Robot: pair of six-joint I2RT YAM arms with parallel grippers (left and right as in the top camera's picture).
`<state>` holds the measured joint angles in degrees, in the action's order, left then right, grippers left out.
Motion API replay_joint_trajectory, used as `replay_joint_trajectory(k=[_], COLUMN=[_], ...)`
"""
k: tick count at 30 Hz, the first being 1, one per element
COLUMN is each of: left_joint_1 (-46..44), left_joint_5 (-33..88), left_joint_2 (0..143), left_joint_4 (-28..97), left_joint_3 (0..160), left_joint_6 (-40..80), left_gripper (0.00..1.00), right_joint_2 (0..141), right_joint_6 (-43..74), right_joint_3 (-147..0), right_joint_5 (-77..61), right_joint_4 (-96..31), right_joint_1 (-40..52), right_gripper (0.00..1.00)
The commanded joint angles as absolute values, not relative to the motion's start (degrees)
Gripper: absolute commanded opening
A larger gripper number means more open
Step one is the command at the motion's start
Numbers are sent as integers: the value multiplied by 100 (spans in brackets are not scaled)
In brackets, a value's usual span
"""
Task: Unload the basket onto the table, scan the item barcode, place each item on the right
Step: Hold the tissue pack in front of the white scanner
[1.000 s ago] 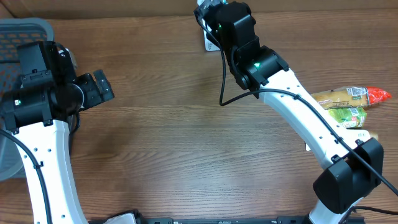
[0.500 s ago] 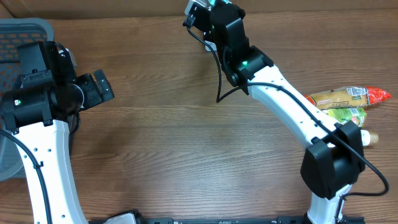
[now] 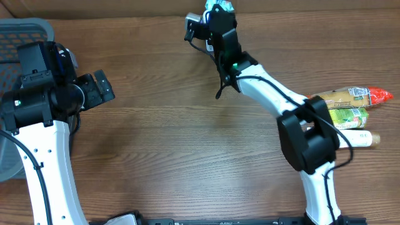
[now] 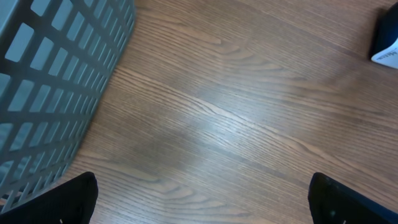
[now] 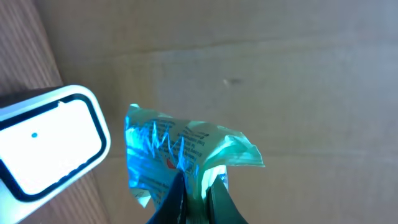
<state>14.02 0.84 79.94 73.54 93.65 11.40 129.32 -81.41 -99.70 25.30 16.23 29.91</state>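
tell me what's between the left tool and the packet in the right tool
Nothing, just bare wooden table between the open left tool and the packet pinched by the right tool, shown in the overhead view.

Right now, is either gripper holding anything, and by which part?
The right gripper pinches the green foil packet by one edge. The left gripper is open, holding nothing.

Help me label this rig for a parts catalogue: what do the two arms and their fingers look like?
Both arms share one build: the left arm and right arm have white links joined by boxy black joint housings, each showing a small green light. A thin black cable runs along each. The fingers are black.
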Motion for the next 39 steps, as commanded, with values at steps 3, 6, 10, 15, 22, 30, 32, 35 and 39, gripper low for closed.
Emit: replay_joint_trajectory(k=[3, 6, 10, 15, 22, 30, 32, 35, 39], left_joint_1=[1422, 1424, 1424, 1424, 1422, 1422, 1422, 1422, 1424], left_joint_5=[106, 106, 106, 106, 106, 106, 106, 106, 106], left_joint_2=[8025, 8025, 8025, 8025, 8025, 8025, 8025, 8025, 8025], left_joint_4=[7347, 7347, 7347, 7347, 7347, 7347, 7347, 7347, 7347], left_joint_3=[9461, 9461, 9461, 9461, 9461, 9461, 9461, 9461, 9461], left_joint_6=[1028, 1028, 1028, 1028, 1028, 1028, 1028, 1028, 1028], left_gripper=[100, 100, 100, 100, 100, 100, 100, 100, 99], right_joint_2=[13270, 13279, 13279, 13279, 13279, 13235, 13107, 12768, 12162], right_joint_6=[-8643, -8639, -8641, -8639, -8475, -8162, -7570, -6897, -6167], right_joint_3=[-10047, -10047, -10047, -10047, -10047, -10049, -10049, -10047, -10049], right_joint_5=[2296, 2290, 2290, 2287, 2252, 2156, 2128, 1997, 1798], right_joint_4=[2193, 2123, 2134, 2123, 1986, 1988, 1914, 1337, 530], right_joint_1=[2823, 2799, 2799, 2799, 2799, 2838, 2838, 2838, 2832], right_gripper=[4, 4, 4, 4, 4, 4, 4, 4, 4])
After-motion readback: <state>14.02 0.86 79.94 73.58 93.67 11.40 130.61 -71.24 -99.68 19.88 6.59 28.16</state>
